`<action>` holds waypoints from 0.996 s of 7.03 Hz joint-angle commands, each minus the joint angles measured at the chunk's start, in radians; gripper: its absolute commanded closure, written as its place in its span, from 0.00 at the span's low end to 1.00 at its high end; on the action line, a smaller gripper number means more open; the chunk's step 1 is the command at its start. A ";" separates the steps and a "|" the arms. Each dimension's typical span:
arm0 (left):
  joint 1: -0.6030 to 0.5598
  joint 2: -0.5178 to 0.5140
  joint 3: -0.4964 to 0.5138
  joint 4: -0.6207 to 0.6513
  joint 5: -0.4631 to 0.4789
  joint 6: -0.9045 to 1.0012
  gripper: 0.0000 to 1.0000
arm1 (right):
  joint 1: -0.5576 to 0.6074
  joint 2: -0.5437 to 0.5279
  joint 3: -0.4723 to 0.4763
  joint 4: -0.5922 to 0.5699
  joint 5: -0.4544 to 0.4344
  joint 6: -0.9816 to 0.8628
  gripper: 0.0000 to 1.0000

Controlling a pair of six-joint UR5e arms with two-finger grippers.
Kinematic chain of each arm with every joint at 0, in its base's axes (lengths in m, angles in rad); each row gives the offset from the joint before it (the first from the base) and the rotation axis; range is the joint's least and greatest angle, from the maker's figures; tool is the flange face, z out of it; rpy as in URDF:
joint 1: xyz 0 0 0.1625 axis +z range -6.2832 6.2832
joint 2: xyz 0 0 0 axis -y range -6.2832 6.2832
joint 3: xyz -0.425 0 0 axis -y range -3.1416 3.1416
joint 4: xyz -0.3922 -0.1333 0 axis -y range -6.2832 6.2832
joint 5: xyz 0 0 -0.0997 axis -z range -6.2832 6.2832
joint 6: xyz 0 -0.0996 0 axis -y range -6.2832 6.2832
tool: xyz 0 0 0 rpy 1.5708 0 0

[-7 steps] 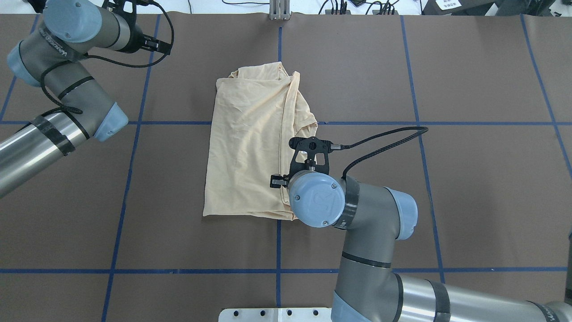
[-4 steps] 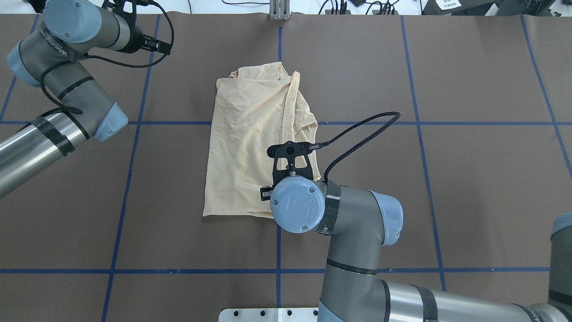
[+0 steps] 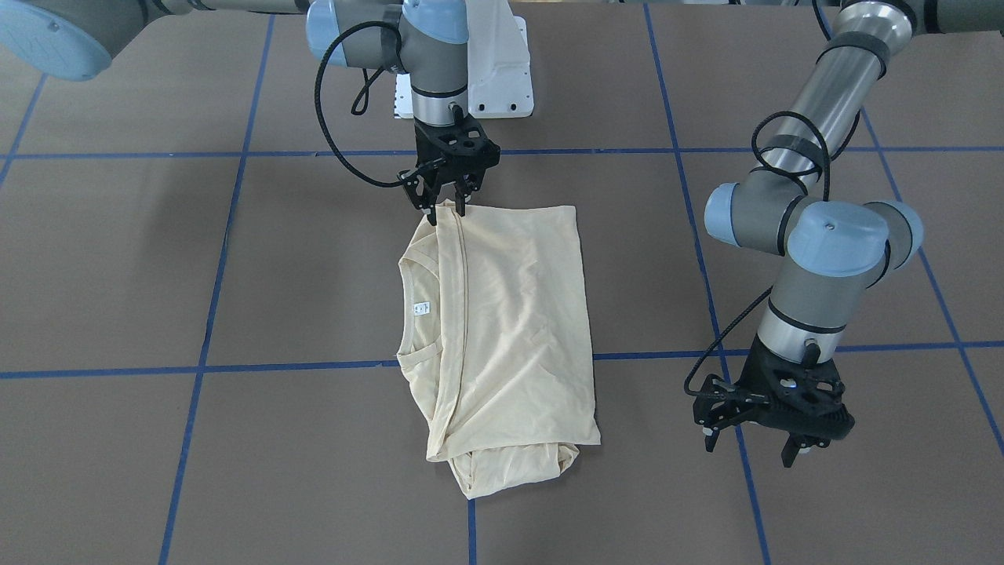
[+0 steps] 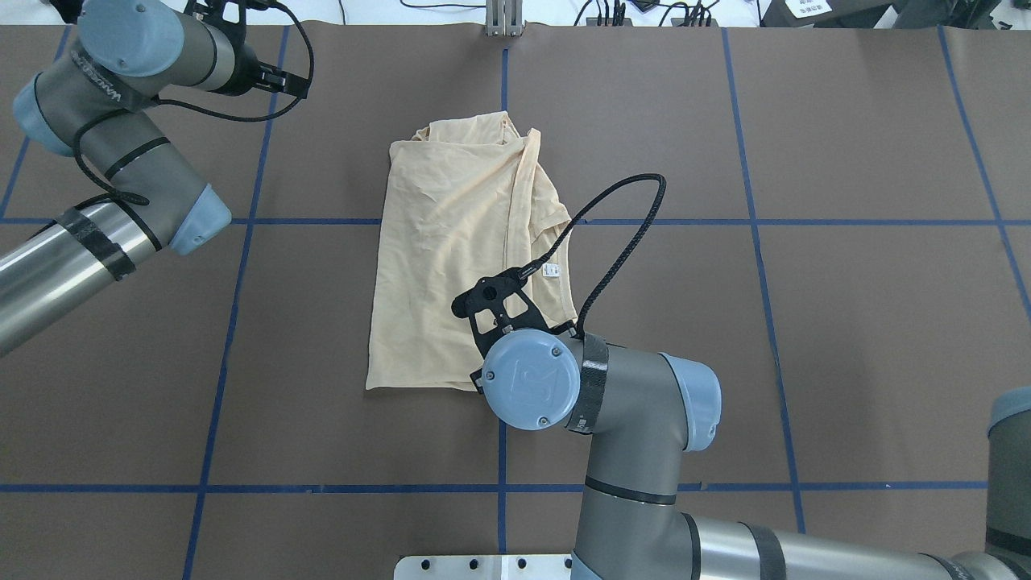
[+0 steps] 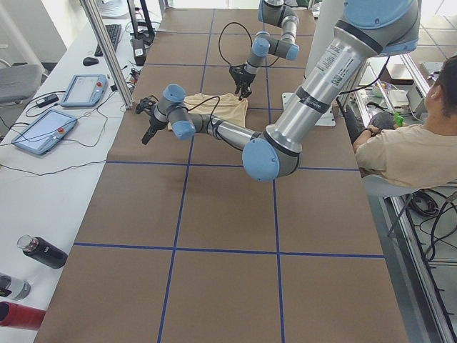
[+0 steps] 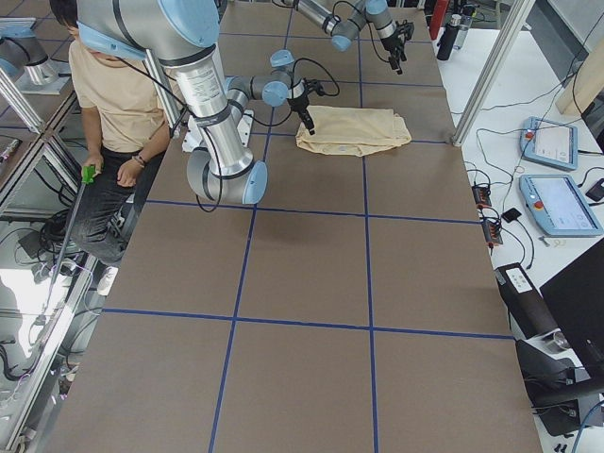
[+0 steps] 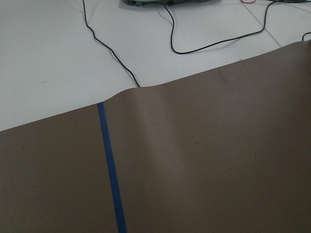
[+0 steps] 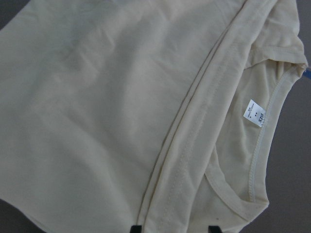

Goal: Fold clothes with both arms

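Note:
The cream shirt (image 3: 510,314) lies folded lengthwise into a tall rectangle at the table's middle (image 4: 443,242). Its white neck label (image 3: 422,307) shows at the open collar, also in the right wrist view (image 8: 254,112). The navy print is hidden. My right gripper (image 3: 441,207) stands open at the shirt's corner nearest the robot, its fingertips (image 8: 136,228) on either side of the stitched hem fold. In the overhead view its wrist hides the fingers. My left gripper (image 3: 749,447) is open and empty, hovering low over bare table well to the shirt's side.
Blue tape lines (image 4: 503,487) grid the brown table cover. The white pedestal base (image 3: 502,71) is at the robot's edge. A seated operator (image 5: 414,150) is beside the table. Tablets (image 5: 43,128), bottles (image 5: 43,251) and cables lie on the white bench at the far edge.
My right arm has moved left along the shirt's near part and its wrist has turned; its cable loop swung with it. The left arm and the shirt have not moved.

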 commanded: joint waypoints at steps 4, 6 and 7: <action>0.000 0.002 0.000 0.000 0.000 -0.002 0.00 | -0.001 0.003 -0.003 0.004 0.012 -0.051 0.66; 0.000 0.002 0.000 0.000 0.000 -0.002 0.00 | -0.006 0.005 -0.011 0.002 0.012 -0.048 0.74; 0.000 0.002 0.000 0.000 0.000 -0.002 0.00 | -0.006 0.005 -0.010 0.002 0.012 -0.048 0.76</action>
